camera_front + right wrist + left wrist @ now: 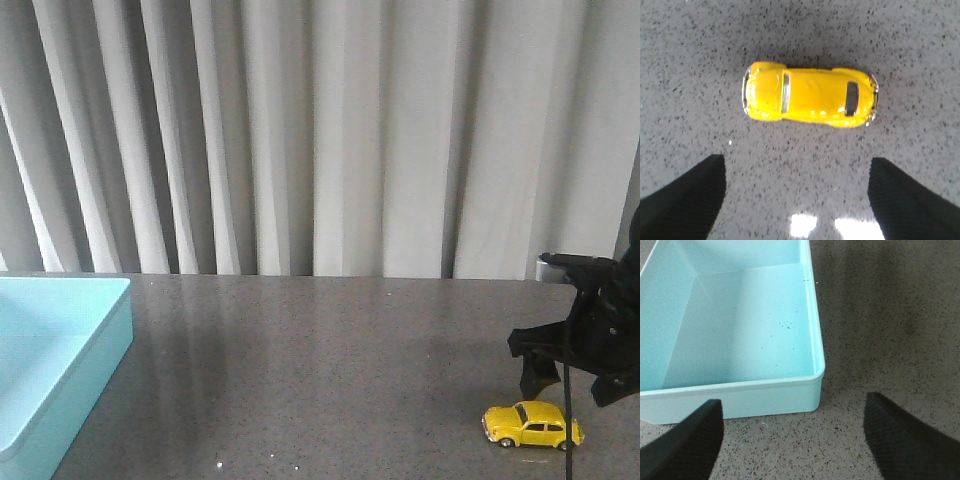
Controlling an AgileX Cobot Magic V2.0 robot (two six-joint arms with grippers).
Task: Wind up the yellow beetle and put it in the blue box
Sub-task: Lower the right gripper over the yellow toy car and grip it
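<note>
Black textured fingers of the right gripper (797,200) stand apart, empty, directly above the yellow beetle (810,95), which rests on its wheels on the speckled grey table (330,350) near the front right edge. Fingers of the left gripper (790,440) are likewise spread, holding nothing, poised just beside a corner of the blue box (765,397). Box interior: bare except for a few dark specks on its floor. Beetle: glossy rounded yellow body, dark windows, chrome bumpers, well apart from the box at the table's left.
</note>
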